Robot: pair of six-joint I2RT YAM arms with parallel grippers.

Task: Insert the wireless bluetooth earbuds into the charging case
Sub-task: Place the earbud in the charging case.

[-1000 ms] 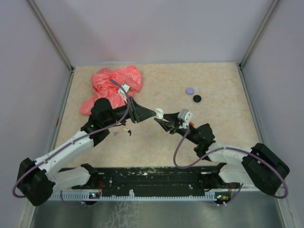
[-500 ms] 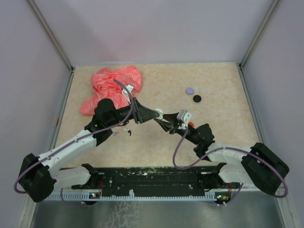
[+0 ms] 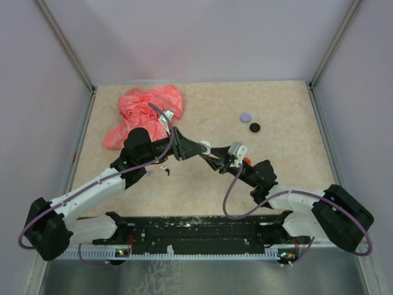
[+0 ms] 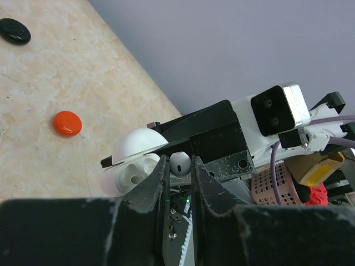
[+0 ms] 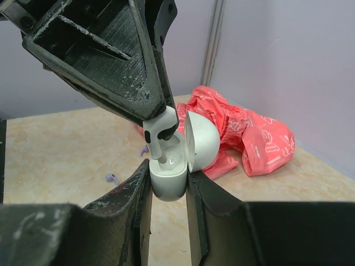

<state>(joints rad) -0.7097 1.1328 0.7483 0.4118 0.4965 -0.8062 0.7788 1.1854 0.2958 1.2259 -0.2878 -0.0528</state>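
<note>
L gripper (image 4: pixel 179 166) pinches white earbud (image 4: pixel 179 163); R gripper (image 5: pixel 168 173) clamps open charging case (image 5: pixel 201 141); stem in slot.

At the middle of the table (image 3: pixel 288 147), the right gripper (image 3: pixel 209 153) holds the charging case (image 5: pixel 169 180) from the right. The left gripper (image 3: pixel 200 149), reaching from the left, holds an earbud (image 5: pixel 158 133) with its stem down in the open case. A crumpled bag (image 3: pixel 144 110) lies far left, two discs (image 3: pixel 245 117) sit together far right, a third disc (image 4: pixel 67 123) lies beside the right wrist, and two loose earbuds (image 3: pixel 164 169) lie nearer, left of centre.
</note>
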